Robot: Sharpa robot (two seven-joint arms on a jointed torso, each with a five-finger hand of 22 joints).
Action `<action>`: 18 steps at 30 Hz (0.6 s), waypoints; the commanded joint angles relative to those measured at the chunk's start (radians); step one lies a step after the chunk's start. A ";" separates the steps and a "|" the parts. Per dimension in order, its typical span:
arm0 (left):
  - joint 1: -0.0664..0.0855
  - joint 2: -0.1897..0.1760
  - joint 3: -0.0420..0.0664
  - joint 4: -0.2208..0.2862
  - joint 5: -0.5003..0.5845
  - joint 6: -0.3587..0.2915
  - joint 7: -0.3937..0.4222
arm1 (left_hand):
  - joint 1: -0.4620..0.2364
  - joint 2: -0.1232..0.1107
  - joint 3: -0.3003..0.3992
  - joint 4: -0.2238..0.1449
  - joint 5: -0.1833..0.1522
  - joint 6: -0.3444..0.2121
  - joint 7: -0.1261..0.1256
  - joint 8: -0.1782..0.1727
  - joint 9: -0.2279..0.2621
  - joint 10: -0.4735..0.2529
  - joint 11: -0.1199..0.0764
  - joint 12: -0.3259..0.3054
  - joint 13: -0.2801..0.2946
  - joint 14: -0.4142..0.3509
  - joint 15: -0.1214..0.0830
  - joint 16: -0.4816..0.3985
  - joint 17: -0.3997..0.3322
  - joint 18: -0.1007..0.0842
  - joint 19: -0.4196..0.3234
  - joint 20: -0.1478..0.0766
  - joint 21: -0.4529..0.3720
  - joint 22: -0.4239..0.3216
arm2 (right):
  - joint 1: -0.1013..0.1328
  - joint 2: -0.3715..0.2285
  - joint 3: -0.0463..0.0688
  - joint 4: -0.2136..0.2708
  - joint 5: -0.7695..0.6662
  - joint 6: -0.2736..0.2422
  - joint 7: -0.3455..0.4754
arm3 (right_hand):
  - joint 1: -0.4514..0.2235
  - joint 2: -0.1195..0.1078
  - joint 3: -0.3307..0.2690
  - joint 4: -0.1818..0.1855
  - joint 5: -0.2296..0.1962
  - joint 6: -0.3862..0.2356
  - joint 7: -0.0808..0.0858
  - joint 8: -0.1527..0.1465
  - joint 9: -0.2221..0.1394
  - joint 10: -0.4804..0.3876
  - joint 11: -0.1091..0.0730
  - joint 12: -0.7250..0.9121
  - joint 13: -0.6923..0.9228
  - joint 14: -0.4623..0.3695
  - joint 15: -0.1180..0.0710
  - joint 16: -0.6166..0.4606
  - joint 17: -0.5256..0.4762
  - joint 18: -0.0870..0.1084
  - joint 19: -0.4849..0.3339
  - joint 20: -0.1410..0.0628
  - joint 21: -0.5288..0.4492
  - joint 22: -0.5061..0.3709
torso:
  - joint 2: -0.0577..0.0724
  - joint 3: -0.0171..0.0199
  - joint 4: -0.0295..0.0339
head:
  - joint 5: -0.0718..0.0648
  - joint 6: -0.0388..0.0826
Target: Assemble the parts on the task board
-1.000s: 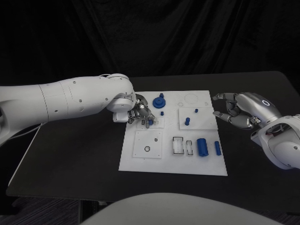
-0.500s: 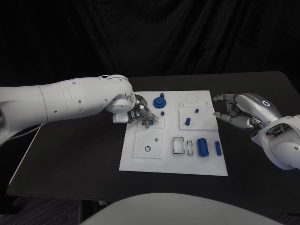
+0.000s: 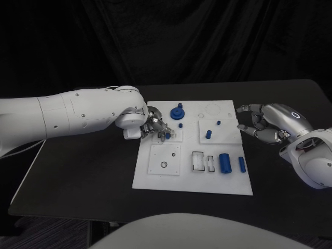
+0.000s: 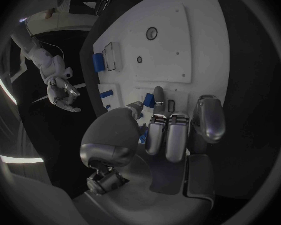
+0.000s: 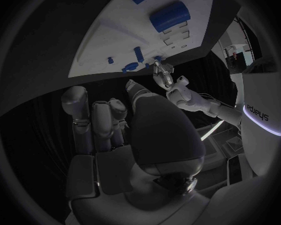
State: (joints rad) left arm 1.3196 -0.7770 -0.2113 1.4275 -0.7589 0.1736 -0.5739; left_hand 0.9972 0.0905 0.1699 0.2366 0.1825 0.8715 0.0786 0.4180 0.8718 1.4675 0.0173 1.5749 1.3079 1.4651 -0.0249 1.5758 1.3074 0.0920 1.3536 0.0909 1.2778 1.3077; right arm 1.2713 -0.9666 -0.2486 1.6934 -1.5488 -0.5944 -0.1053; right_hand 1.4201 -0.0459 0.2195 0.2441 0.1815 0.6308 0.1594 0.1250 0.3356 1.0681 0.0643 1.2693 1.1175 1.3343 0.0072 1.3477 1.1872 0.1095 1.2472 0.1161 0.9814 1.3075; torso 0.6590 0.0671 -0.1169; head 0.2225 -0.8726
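— Board (image 3: 155, 176) position first: where does the white plate sit?

— In the middle of the black desk (image 3: 84, 171), between the two arms. The blue parts are spread over it: a large cylinder (image 3: 224, 162) and a slimmer rod (image 3: 241, 164) lie side by side in the near right area, a round knobbed piece (image 3: 177, 111) stands near the far edge, and two small pegs (image 3: 208, 135) stand upright on the square panel to its right.

— And the left hand?

— The left hand (image 3: 155, 126) hangs over the board's far left panel, fingers pointing down at it. In the left wrist view, a small blue part (image 4: 150, 101) sits right at the tips of the thumb and a finger (image 4: 158, 96), close above the white surface. It looks pinched there, though I cannot tell for sure that the grip is firm.

— The right hand?

— The right hand (image 3: 269, 123) hovers just off the board's right edge, over the desk, touching nothing. Its fingers are curled inward toward the palm with nothing between them; the right wrist view shows the fingers (image 5: 93, 122) bent and bare, with the board (image 5: 115, 40) beyond them.
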 commanded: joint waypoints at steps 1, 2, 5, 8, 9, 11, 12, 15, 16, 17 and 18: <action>-0.002 -0.017 0.001 0.031 0.000 -0.117 0.058 | 0.024 -0.004 -0.002 -0.013 0.011 -0.012 -0.002 0.006 0.008 0.103 -0.006 -0.004 0.263 0.106 -0.007 -0.005 0.263 -0.017 0.002 -0.009 0.007 0.165 | -0.002 -0.003 0.001 0.001 -0.003 0.004 -0.012 | 0.011 -0.001 0.007 0.001 0.005 0.008 -0.002 0.007 -0.002 -0.004 0.002 -0.005 0.000 -0.004 0.000 -0.005 0.000 0.014 -0.005 0.000 -0.003 0.093 | 0.000 0.0001 -0.0004 | 0.003 0.000; -0.002 -0.023 0.001 0.038 -0.004 -0.132 0.065 | 0.031 -0.007 -0.003 -0.015 0.014 -0.014 -0.002 0.007 0.011 0.103 -0.006 -0.004 0.263 0.106 -0.007 -0.005 0.263 -0.018 0.004 -0.010 0.010 0.166 | -0.002 -0.003 0.001 0.002 -0.003 0.003 -0.012 | 0.011 -0.001 0.007 0.001 0.005 0.008 -0.002 0.007 -0.002 -0.004 0.002 -0.005 0.000 -0.004 0.000 -0.005 0.000 0.014 -0.005 0.000 -0.003 0.093 | 0.000 0.0001 -0.0003 | 0.004 0.000; -0.002 -0.046 0.001 0.066 -0.043 -0.182 0.088 | 0.040 -0.017 -0.010 -0.016 0.015 -0.018 -0.001 0.010 0.017 0.103 -0.006 -0.004 0.263 0.106 -0.008 -0.005 0.263 -0.019 0.007 -0.010 0.014 0.167 | -0.002 -0.005 0.001 0.002 -0.003 0.002 -0.012 | 0.011 -0.001 0.007 0.001 0.005 0.008 -0.002 0.007 -0.002 -0.004 0.002 -0.005 0.000 -0.004 0.000 -0.005 0.000 0.014 -0.005 0.000 -0.003 0.093 | 0.000 0.0003 -0.0002 | 0.004 0.000; -0.002 -0.067 0.001 0.091 -0.080 -0.219 0.102 | 0.041 -0.030 -0.026 -0.009 0.014 -0.024 0.001 0.012 0.023 0.103 -0.005 -0.004 0.263 0.106 -0.008 -0.005 0.263 -0.019 0.009 -0.010 0.016 0.167 | -0.003 -0.008 0.001 0.002 -0.003 0.001 -0.013 | 0.010 -0.001 0.007 0.003 0.005 0.009 -0.002 0.007 -0.003 -0.003 0.002 -0.005 0.000 -0.004 0.000 -0.005 0.000 0.014 -0.005 0.001 -0.004 0.093 | 0.000 0.0001 -0.0004 | 0.005 0.000; -0.002 -0.070 0.001 0.094 -0.083 -0.224 0.104 | 0.042 -0.031 -0.028 -0.008 0.013 -0.027 0.001 0.012 0.024 0.103 -0.005 -0.004 0.263 0.106 -0.008 -0.005 0.263 -0.019 0.008 -0.010 0.015 0.167 | -0.003 -0.008 0.001 0.002 -0.003 0.001 -0.013 | 0.010 -0.001 0.007 0.003 0.005 0.009 -0.002 0.007 -0.003 -0.003 0.002 -0.005 0.000 -0.004 0.000 -0.005 0.000 0.014 -0.005 0.001 -0.004 0.093 | 0.000 0.0000 -0.0001 | 0.005 0.000; -0.002 -0.082 0.001 0.109 -0.096 -0.240 0.110 | 0.053 -0.034 -0.039 -0.004 0.012 -0.046 0.004 0.018 0.035 0.103 -0.003 -0.004 0.263 0.106 -0.006 -0.005 0.263 -0.019 0.009 -0.009 0.016 0.167 | -0.003 -0.009 0.001 0.002 -0.003 0.001 -0.014 | 0.010 -0.001 0.007 0.003 0.005 0.009 -0.002 0.007 -0.003 -0.003 0.002 -0.005 0.000 -0.004 0.000 -0.005 0.000 0.014 -0.005 0.001 -0.004 0.093 | 0.000 0.0003 0.0001 | 0.005 0.000; -0.002 -0.088 0.001 0.116 -0.101 -0.248 0.113 | 0.058 -0.035 -0.043 -0.002 0.012 -0.054 0.006 0.021 0.040 0.103 -0.001 -0.004 0.263 0.106 -0.005 -0.005 0.263 -0.019 0.008 -0.009 0.015 0.167 | -0.003 -0.010 0.001 0.003 -0.003 0.001 -0.014 | 0.010 -0.001 0.007 0.003 0.005 0.009 -0.002 0.007 -0.003 -0.003 0.002 -0.005 0.000 -0.004 0.000 -0.005 0.000 0.014 -0.005 0.001 -0.004 0.093 | 0.000 0.0003 -0.0002 | 0.005 0.000; -0.002 -0.107 0.001 0.144 -0.115 -0.275 0.126 | 0.086 -0.032 -0.059 0.002 0.018 -0.126 0.019 0.045 0.077 0.103 0.009 -0.004 0.263 0.106 0.003 -0.005 0.263 -0.019 0.003 -0.003 0.011 0.165 | -0.003 -0.011 0.001 0.003 -0.003 0.001 -0.015 | 0.010 -0.001 0.007 0.003 0.005 0.009 -0.002 0.007 -0.003 -0.003 0.002 -0.005 0.000 -0.004 0.000 -0.005 0.000 0.014 -0.005 0.001 -0.004 0.093 | -0.001 0.0001 0.0005 | 0.004 0.000; -0.002 -0.112 0.001 0.151 -0.117 -0.281 0.130 | 0.097 -0.030 -0.068 0.007 0.021 -0.147 0.022 0.064 0.096 0.103 0.013 -0.004 0.263 0.106 0.006 -0.005 0.263 -0.019 0.003 0.000 0.011 0.165 | -0.003 -0.011 0.001 0.003 -0.003 0.002 -0.015 | 0.010 -0.001 0.007 0.003 0.005 0.009 -0.002 0.007 -0.003 -0.003 0.002 -0.005 0.000 -0.004 0.000 -0.005 0.000 0.014 -0.005 0.001 -0.004 0.093 | -0.001 0.0002 0.0004 | 0.005 0.000; -0.002 -0.116 0.001 0.156 -0.119 -0.286 0.133 | 0.099 -0.029 -0.069 0.007 0.022 -0.149 0.022 0.067 0.099 0.103 0.013 -0.004 0.263 0.106 0.007 -0.005 0.263 -0.018 0.003 0.001 0.011 0.165 | -0.003 -0.012 0.001 0.003 -0.003 0.002 -0.016 | 0.010 -0.001 0.007 0.003 0.005 0.009 -0.002 0.007 -0.003 -0.003 0.002 -0.005 0.000 -0.004 0.000 -0.005 0.000 0.014 -0.005 0.001 -0.004 0.093 | -0.001 0.0005 0.0001 | 0.005 0.000; -0.002 -0.119 0.001 0.161 -0.120 -0.290 0.135 | 0.103 -0.028 -0.072 0.009 0.025 -0.154 0.022 0.073 0.104 0.103 0.013 -0.004 0.263 0.106 0.007 -0.005 0.263 -0.018 0.003 0.002 0.011 0.165 | -0.003 -0.012 0.001 0.003 -0.003 0.002 -0.016 | 0.008 -0.001 0.006 0.005 0.004 0.010 -0.002 0.007 -0.004 -0.003 0.003 -0.005 -0.001 -0.004 0.000 -0.005 -0.001 0.014 -0.004 0.001 -0.004 0.093 | -0.001 0.0005 0.0000 | 0.006 0.000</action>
State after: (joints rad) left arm 1.3194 -0.8949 -0.2113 1.5793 -0.8455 -0.0547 -0.4852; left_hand 1.0886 0.0625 0.1033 0.2459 0.2004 0.7231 0.1016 0.4862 0.9717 1.4654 0.0258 1.5749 1.3080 1.4651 -0.0249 1.5758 1.3074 0.0920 1.3586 0.0858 1.2915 1.3076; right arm 1.2707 -0.9767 -0.2486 1.6947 -1.5485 -0.5936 -0.1064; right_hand 1.4201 -0.0459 0.2224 0.2470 0.1815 0.6343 0.1559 0.1250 0.3322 1.0681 0.0643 1.2694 1.1176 1.3342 0.0072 1.3477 1.1873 0.1094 1.2472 0.1161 0.9814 1.3075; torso 0.6585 0.0672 -0.1169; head 0.2273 -0.8725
